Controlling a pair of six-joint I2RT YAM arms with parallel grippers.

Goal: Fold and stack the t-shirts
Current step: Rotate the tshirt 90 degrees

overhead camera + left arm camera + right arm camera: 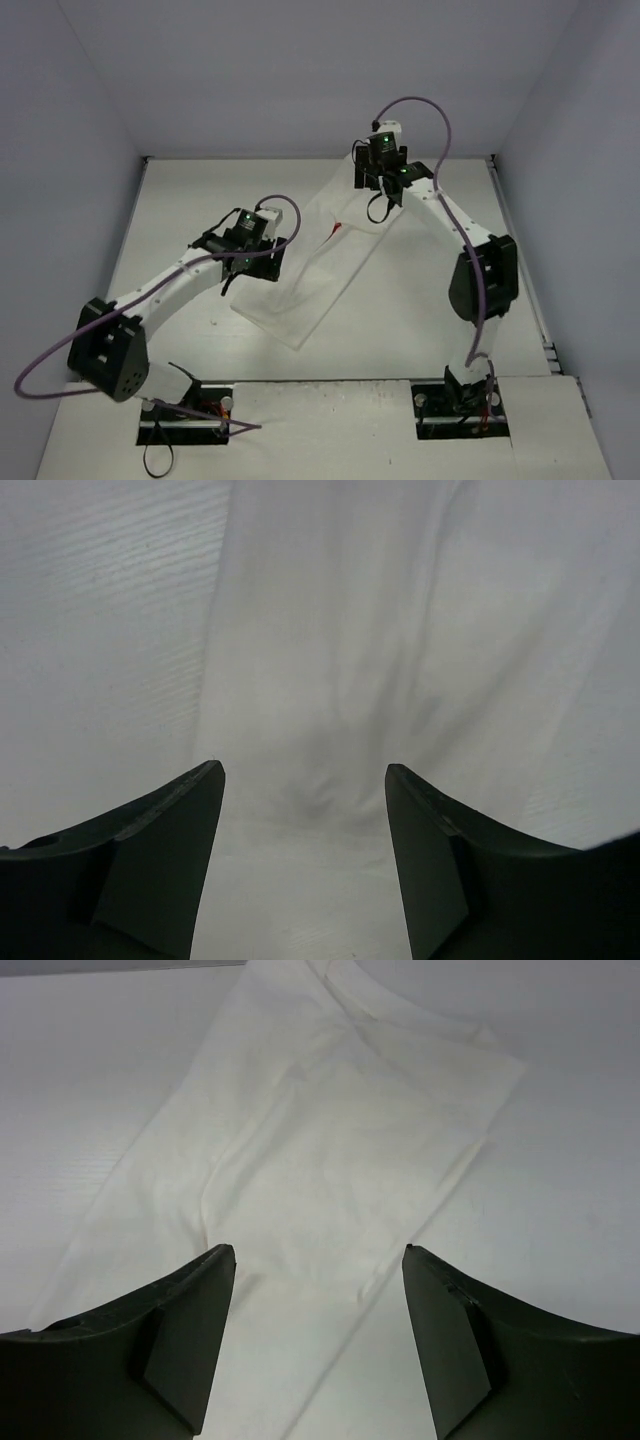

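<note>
Starting at the near edge of the bench (180, 200): the left arm reaches up and inward from its base, with a purple cable (60, 350) looping off to the side. The t-shirt (320, 270) is folded into a long white strip lying flat on a diagonal. Its near end sits around the middle of the bench, a bit left of centre, and the other end runs up to the far edge, right of the middle.

The left gripper (250, 268) is over the strip's left side, not far up from that near end. In the left wrist view its fingers are spread wide with nothing pinched, just wrinkled cloth (330, 630) under the gap (302, 770).

Further up, a small bit of the red print (335, 228) peeks out along a fold.

The right gripper (378, 190) is at the far end of the strip, near the far edge. It's spread too (318, 1250), and the wrist view looks down the shirt (330, 1160) between the fingers, which grip nothing.
</note>
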